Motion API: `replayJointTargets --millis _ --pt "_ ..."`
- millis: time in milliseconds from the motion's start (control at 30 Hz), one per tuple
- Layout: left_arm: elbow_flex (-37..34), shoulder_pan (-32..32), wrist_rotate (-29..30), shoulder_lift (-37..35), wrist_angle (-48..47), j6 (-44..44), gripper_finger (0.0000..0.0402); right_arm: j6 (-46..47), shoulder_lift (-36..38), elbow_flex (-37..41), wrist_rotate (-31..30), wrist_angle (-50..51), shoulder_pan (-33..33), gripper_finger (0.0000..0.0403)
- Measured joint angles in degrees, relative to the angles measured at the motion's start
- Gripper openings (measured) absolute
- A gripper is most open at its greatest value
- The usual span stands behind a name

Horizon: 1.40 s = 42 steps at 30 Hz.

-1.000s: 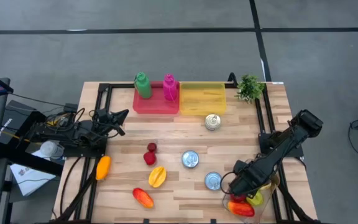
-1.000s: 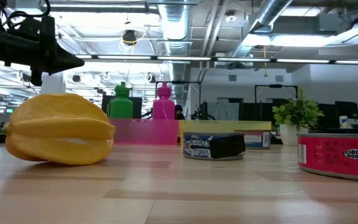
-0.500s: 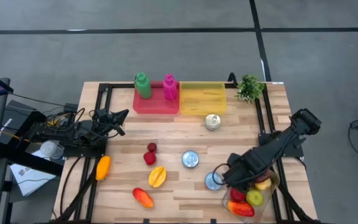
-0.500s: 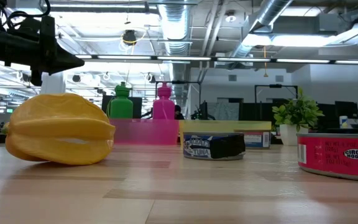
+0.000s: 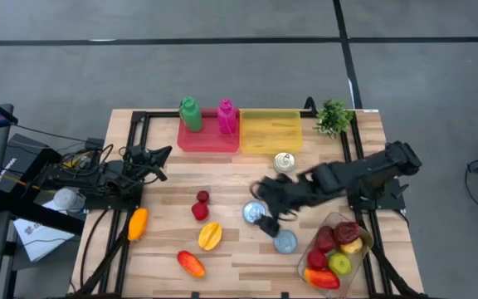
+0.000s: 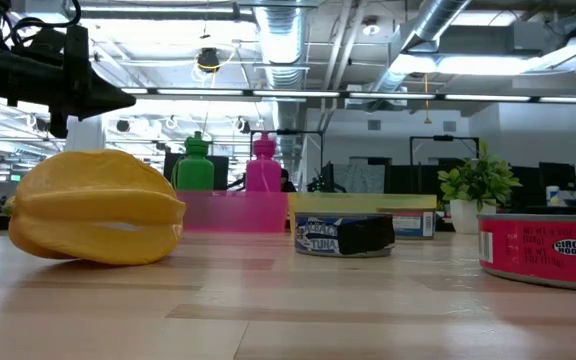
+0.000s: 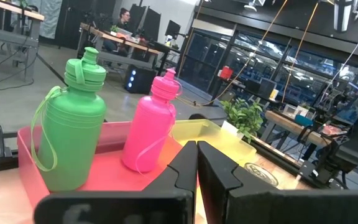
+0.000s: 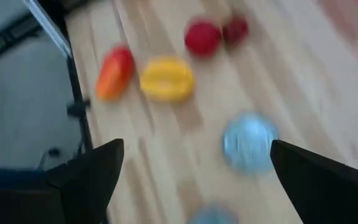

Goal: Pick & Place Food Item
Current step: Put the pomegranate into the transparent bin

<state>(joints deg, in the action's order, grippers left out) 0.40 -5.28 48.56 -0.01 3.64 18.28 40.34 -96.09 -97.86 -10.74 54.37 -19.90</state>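
Right gripper [image 5: 265, 209]: you have it wide open, empty.
Cans [image 5: 254, 213]: three, just beside it.
Left gripper [image 5: 160, 154]: closed, empty.

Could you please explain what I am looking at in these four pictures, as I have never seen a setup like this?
Two dark robot arms work at a wooden table. One picture looks straight down, one looks level across the tabletop, and two come from cameras on the arms' wrists. The left tool waits shut by the table's left side. The right tool hangs open and empty over the middle, above a silver can. Also there: a yellow starfruit, a clear container of fruit, and a red tray holding a green bottle and a pink bottle.
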Motion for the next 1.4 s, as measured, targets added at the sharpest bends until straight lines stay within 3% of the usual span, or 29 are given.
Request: replayJointTargets --millis 400,800,1133,1400 --pt "0.0 0.0 0.0 0.0 0.0 0.0 0.0001 -24.5 -16.0 0.1 0.3 -29.1 12.0 0.04" --pt "0.0 0.0 0.0 0.0 -0.1 0.0 0.0001 -29.5 -30.0 0.0 5.1 -45.8 17.6 0.0399" --pt "0.0 0.0 0.0 0.0 -0.1 0.0 0.0001 -29.8 -39.4 -6.2 5.6 -47.2 18.6 0.0399" --pt "0.0 0.0 0.0 0.0 -0.1 0.0 0.0001 -27.9 -42.0 -9.1 7.1 -37.8 18.5 0.0399"
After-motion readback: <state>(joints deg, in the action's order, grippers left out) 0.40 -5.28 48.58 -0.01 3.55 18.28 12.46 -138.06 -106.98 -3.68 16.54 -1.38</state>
